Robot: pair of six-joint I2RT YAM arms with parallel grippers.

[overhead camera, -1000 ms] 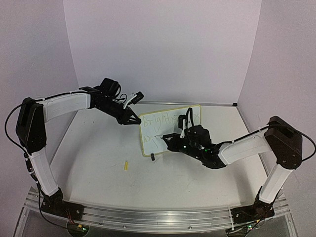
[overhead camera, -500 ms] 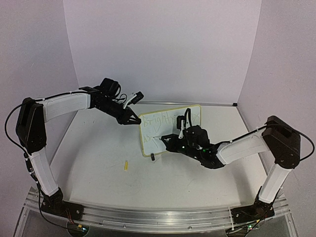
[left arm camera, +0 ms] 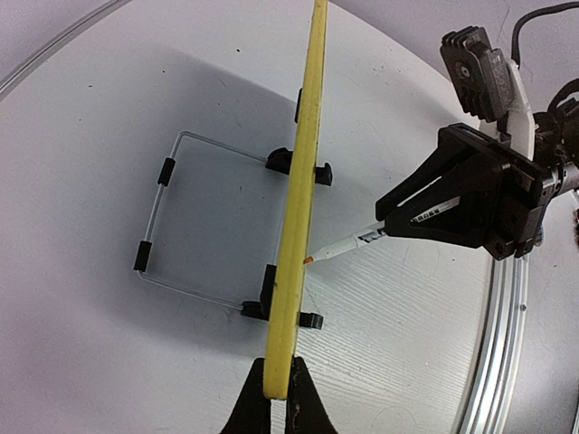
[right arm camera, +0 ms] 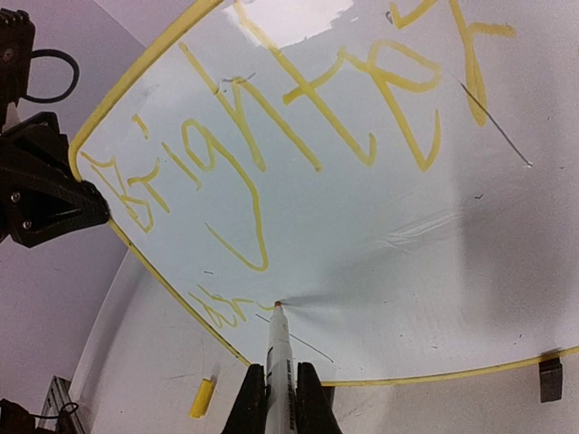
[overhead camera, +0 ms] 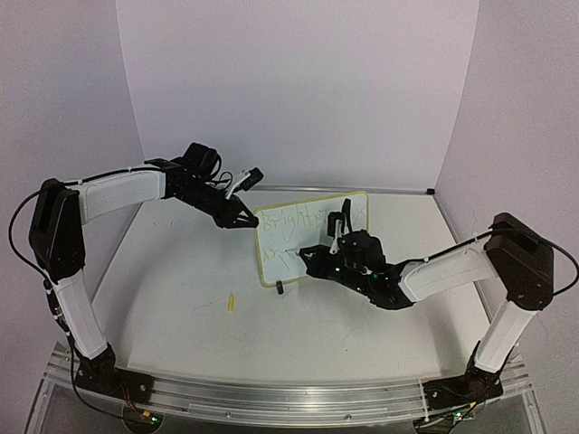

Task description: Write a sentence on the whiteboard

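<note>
The whiteboard [overhead camera: 312, 237] stands nearly upright on its long edge in the middle of the table [overhead camera: 181, 271], its written face turned toward the right arm. The left gripper [overhead camera: 246, 220] is pinched shut on the board's yellow rim at its left end; in the left wrist view the two fingertips [left arm camera: 251, 409] squeeze the rim edge-on. Behind the board a wire stand [left arm camera: 163, 217] lies flat on the table, and the black clip feet [left arm camera: 309, 319] grip the lower edge. The right gripper [overhead camera: 306, 254] is closed around a marker [right arm camera: 278, 348], whose tip touches the white face low on the left side. The sentence [right arm camera: 298, 117] runs in yellow, "Bright" legible on the upper line, with a few short strokes of a second line just beside the marker tip. A small yellow piece [overhead camera: 231, 302], possibly the marker's cap, lies on the table, well apart from the board.
</note>
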